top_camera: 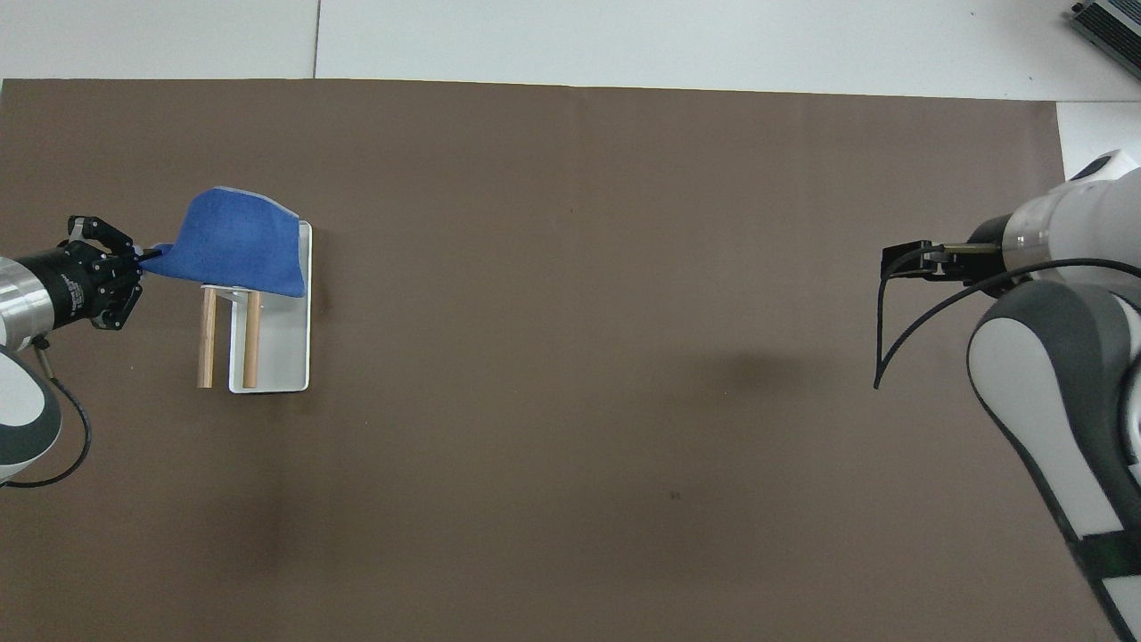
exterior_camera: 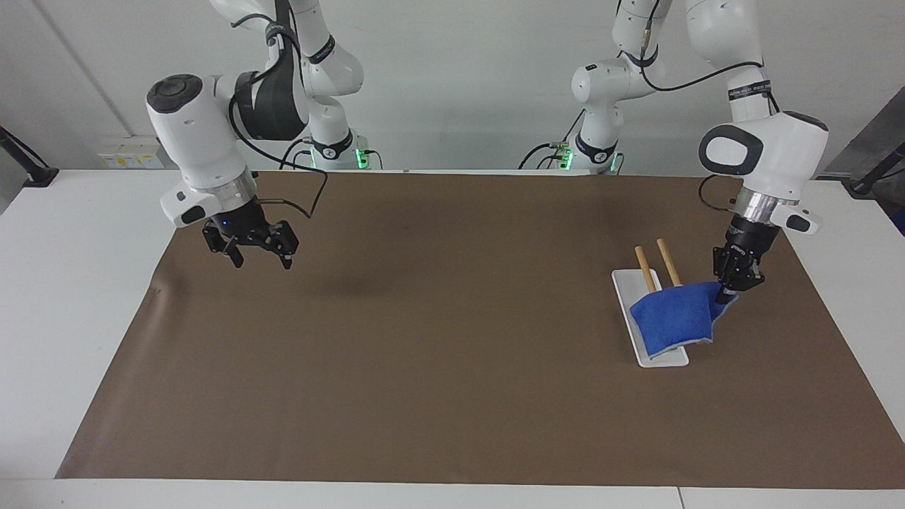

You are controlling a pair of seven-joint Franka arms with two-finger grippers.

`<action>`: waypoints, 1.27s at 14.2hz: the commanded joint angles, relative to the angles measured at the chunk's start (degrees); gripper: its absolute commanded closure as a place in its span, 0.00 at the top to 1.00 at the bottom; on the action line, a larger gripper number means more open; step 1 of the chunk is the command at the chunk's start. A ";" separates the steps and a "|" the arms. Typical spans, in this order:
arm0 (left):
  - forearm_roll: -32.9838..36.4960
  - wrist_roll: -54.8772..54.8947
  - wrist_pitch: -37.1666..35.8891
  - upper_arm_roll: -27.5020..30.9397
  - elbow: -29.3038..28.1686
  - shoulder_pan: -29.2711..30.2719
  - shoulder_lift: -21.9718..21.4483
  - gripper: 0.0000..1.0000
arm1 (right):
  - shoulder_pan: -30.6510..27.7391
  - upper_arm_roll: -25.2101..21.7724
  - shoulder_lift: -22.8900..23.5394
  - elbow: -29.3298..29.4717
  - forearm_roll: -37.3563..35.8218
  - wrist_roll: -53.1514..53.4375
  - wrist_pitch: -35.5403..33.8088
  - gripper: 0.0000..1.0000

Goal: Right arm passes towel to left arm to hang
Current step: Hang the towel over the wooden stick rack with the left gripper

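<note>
At the left arm's end of the table, facing view: I have the left gripper (exterior_camera: 728, 291) pinching one corner of the towel (exterior_camera: 675, 324), fingertips pressed together on the cloth. The towel drapes over the two wooden rails (exterior_camera: 658, 263) of the rack, whose white base (exterior_camera: 625, 291) sits on the brown mat (exterior_camera: 452, 396). The cloth covers the rail ends farther from the robots; the nearer ends stick out bare. The gripper is low, just beside the rack on the side toward the mat's edge. The right gripper (exterior_camera: 260, 249) hangs in the air over the mat near the right arm's end, fingers spread, holding nothing. That arm is moving away.

Overhead view: same story. Left gripper (top_camera: 143, 260) holds the towel (top_camera: 239, 254) by the corner that reaches past the rails (top_camera: 207, 339). The rest of the cloth lies smoothly spread on top of the rails, over the farther part of the white base (top_camera: 276, 352). Right gripper (top_camera: 905, 263) is over the mat well apart from the rack, jaws wide.

Progress, my read: the handover is done, since the towel is with the left arm only. The hang is nearly done, cloth on the rack. What's left is letting go of the corner and pulling the left arm clear. The drape looks smooth, but it may sit uneven once released.
</note>
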 commanded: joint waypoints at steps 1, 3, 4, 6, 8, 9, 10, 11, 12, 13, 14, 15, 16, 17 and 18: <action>-1.01 1.49 0.40 -0.08 -1.04 0.33 -0.77 0.61 | -0.85 0.69 -4.09 0.08 -1.36 1.92 -6.20 1.00; -1.01 1.49 -0.03 -0.08 -1.13 0.41 -0.77 1.00 | -1.90 0.69 -6.03 1.04 -1.10 1.92 -10.51 1.00; -1.01 1.32 -0.47 0.01 -0.78 0.50 -0.77 1.00 | -2.78 0.69 -6.04 2.96 -1.10 1.83 -13.67 1.00; -1.10 1.05 -2.22 0.27 0.00 0.59 -0.77 1.00 | -3.22 0.26 -4.21 9.10 -1.36 1.66 -18.77 1.00; -1.01 1.05 -9.05 2.72 4.81 0.59 -0.07 1.00 | -1.39 -3.86 -0.61 16.83 -1.62 1.04 -24.22 1.00; -0.84 0.96 -14.49 3.69 8.67 0.59 1.33 1.00 | -0.68 -4.75 0.80 20.17 -1.63 0.26 -26.68 1.00; -0.40 0.79 -19.24 4.14 12.97 0.59 2.30 1.00 | -0.41 -4.84 1.42 21.25 -1.97 -0.10 -27.32 1.00; 0.21 0.53 -23.81 4.23 17.02 0.59 3.79 1.00 | -0.06 -4.67 1.43 21.26 -2.76 -0.19 -27.24 1.00; 2.31 0.52 -27.34 4.23 20.37 0.59 4.41 1.00 | 0.46 -4.75 0.91 20.56 -2.51 -0.28 -27.50 1.00; 5.20 0.52 -30.16 4.14 22.40 0.50 4.77 1.00 | 0.56 -4.76 0.81 20.30 -2.24 -0.36 -27.24 1.00; 8.27 0.52 -33.58 4.14 24.77 0.42 4.77 1.00 | 0.38 -4.76 0.55 19.07 -1.72 -0.54 -25.58 1.00; 10.13 0.52 -37.18 4.06 27.75 0.24 4.77 1.00 | 0.12 -4.76 0.12 18.11 -1.45 -0.54 -24.43 1.00; 11.37 0.61 -40.35 3.88 30.39 0.15 4.77 1.00 | 0.12 -4.76 -0.15 17.66 -1.45 -0.54 -24.33 1.00; 14.16 0.87 -43.43 3.36 32.86 -0.11 4.68 1.00 | 0.20 -4.76 -0.76 16.52 -1.45 -0.71 -23.72 1.00; 17.41 1.14 -46.85 2.22 35.06 -0.37 4.51 1.00 | 0.29 -4.76 -1.03 15.73 -1.45 -0.72 -23.46 1.00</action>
